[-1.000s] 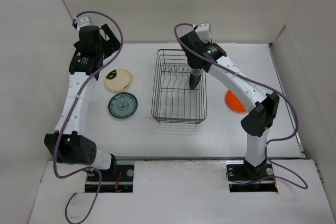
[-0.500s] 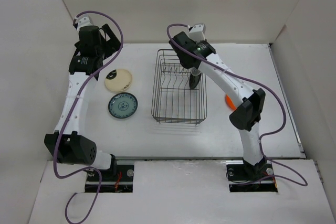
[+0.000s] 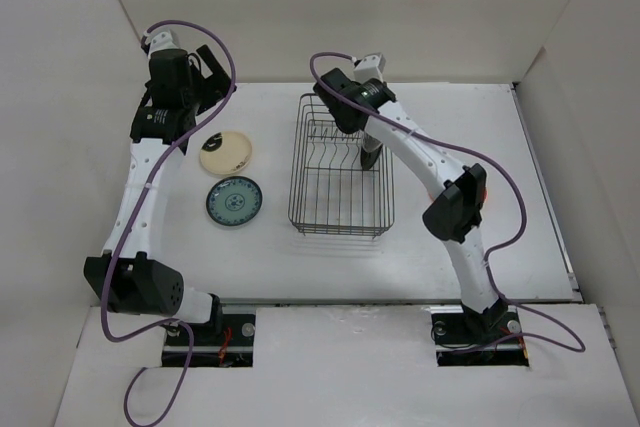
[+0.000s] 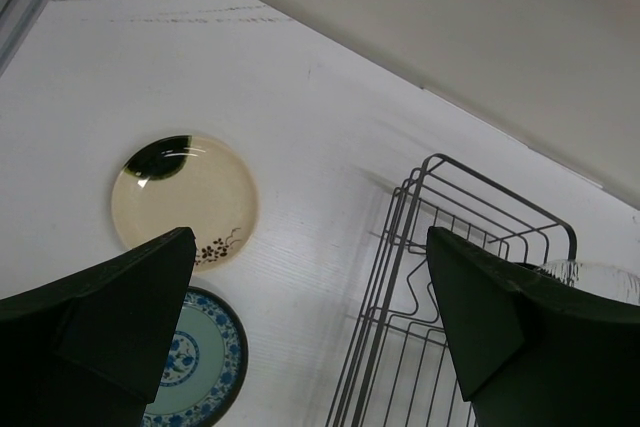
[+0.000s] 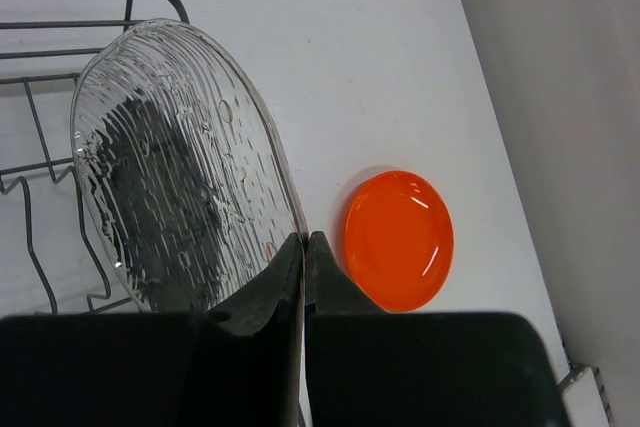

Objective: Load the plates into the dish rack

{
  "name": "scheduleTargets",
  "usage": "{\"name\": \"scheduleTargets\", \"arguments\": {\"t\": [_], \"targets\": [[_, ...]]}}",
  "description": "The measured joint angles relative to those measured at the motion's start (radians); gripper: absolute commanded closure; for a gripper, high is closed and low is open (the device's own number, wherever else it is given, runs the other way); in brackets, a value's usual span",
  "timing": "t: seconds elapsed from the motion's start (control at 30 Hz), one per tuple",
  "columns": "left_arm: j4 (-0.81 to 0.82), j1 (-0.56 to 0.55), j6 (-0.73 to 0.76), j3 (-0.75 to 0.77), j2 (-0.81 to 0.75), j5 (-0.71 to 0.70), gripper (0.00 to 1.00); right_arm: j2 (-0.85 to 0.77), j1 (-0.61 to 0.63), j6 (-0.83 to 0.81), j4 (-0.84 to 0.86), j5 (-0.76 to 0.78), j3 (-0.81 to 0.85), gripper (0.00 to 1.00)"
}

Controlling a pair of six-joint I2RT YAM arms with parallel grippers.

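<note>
My right gripper is shut on the rim of the clear whitish plate, holding it on edge over the back right part of the dish rack. A dark shape shows through the clear plate. The black plate stands in the rack. The orange plate lies on the table right of the rack. The cream plate and the blue-patterned plate lie left of the rack. My left gripper is open and empty, high above them.
White walls close in the table at the back and both sides. My right arm's elbow hangs over the table right of the rack, covering most of the orange plate in the top view. Purple cables loop off both arms.
My right arm has swung left and down, carrying the clear plate further over the rack's back right corner; its elbow now covers the orange plate in the top view. The left arm has not moved.
</note>
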Motion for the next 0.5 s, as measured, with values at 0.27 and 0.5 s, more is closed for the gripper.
{"name": "scheduleTargets", "arguments": {"t": [0.27, 0.5], "targets": [[0.000, 0.000, -0.002, 0.000, 0.000, 0.004, 0.00, 0.035, 0.000, 0.007, -0.003, 0.008, 0.018, 1.00], [0.000, 0.000, -0.002, 0.000, 0.000, 0.011, 0.00, 0.048, 0.000, 0.015, -0.003, 0.014, 0.018, 1.00]]}}
